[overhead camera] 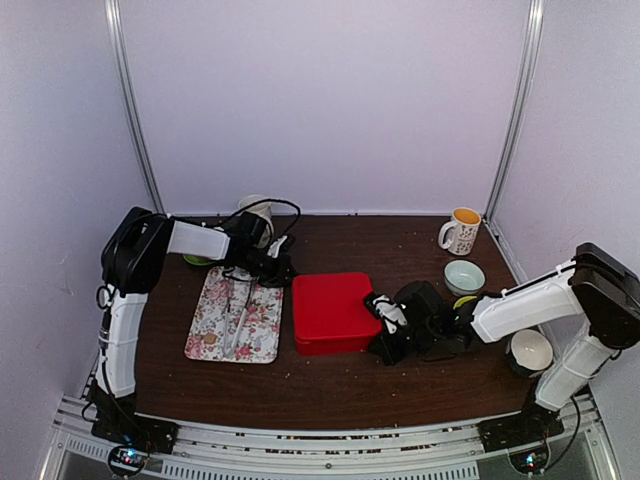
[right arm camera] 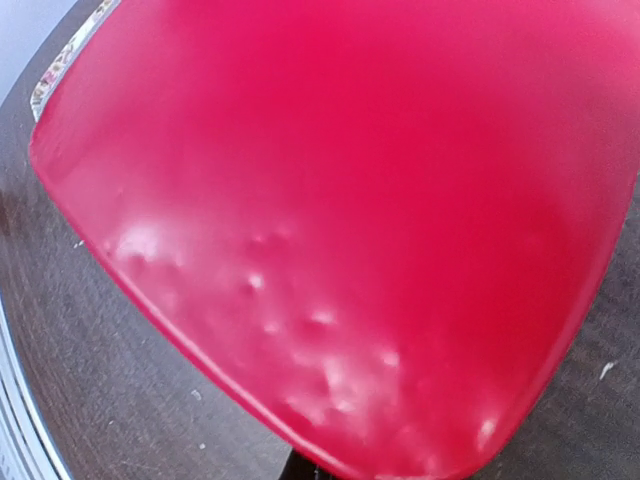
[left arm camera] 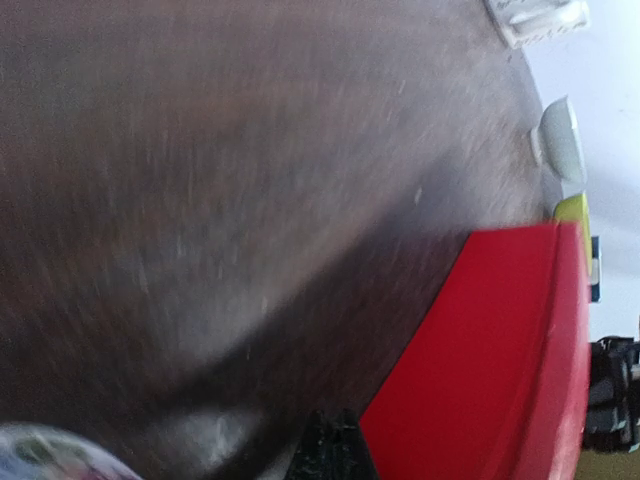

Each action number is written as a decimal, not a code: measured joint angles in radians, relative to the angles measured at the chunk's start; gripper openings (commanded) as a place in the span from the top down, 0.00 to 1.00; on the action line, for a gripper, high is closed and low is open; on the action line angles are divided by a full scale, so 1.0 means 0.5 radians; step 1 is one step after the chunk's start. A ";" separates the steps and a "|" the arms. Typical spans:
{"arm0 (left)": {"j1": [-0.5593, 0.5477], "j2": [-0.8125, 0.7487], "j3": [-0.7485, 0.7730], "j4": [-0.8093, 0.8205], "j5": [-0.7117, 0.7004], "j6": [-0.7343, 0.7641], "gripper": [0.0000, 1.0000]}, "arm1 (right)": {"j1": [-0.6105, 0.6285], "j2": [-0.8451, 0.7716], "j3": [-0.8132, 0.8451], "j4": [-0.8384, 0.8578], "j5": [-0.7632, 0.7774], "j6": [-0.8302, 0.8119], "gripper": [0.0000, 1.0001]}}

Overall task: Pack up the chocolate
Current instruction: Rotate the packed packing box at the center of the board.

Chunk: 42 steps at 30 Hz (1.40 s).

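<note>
White walls (overhead camera: 330,100) enclose a dark wooden counter (overhead camera: 330,390). A closed red box (overhead camera: 330,310) sits mid-counter, with a floral tray (overhead camera: 210,335) to its left. The print on the far-right mug (overhead camera: 460,232) is too small to read. The left gripper (overhead camera: 277,268) at the box's far-left corner and the right gripper (overhead camera: 383,312) at its right edge are both closed and empty. The chocolate is not visible.

Floral tray (overhead camera: 262,330) bearing tongs (overhead camera: 237,315), mug (overhead camera: 460,231) behind pale bowl (overhead camera: 464,277)

Red box (overhead camera: 335,312), floral tray (overhead camera: 262,328)
</note>
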 measured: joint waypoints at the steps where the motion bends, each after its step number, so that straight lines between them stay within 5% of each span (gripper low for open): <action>1: -0.005 -0.011 -0.051 0.016 -0.001 -0.003 1.00 | -0.032 0.020 0.011 0.008 -0.021 -0.002 1.00; 18: -0.133 -0.571 -0.848 0.253 -0.165 -0.245 1.00 | -0.501 0.278 0.195 0.040 -0.270 0.019 1.00; 26: -0.216 -0.838 -1.057 0.305 -0.417 -0.359 1.00 | -0.538 0.092 0.177 -0.064 -0.272 0.044 0.93; 28: -0.214 -0.890 -1.083 0.333 -0.463 -0.385 1.00 | -0.537 -0.019 0.130 -0.107 -0.273 0.063 0.85; 32: -0.211 -1.026 -1.198 0.404 -0.539 -0.433 0.80 | -0.536 -0.238 0.027 -0.179 -0.293 0.116 0.59; 35: -0.211 -1.124 -1.271 0.429 -0.565 -0.437 0.73 | -0.531 -0.394 0.001 -0.256 -0.291 0.098 0.55; 42: -0.230 -1.278 -1.371 0.515 -0.571 -0.472 0.68 | -0.535 -0.335 0.464 -0.569 -0.256 -0.029 0.07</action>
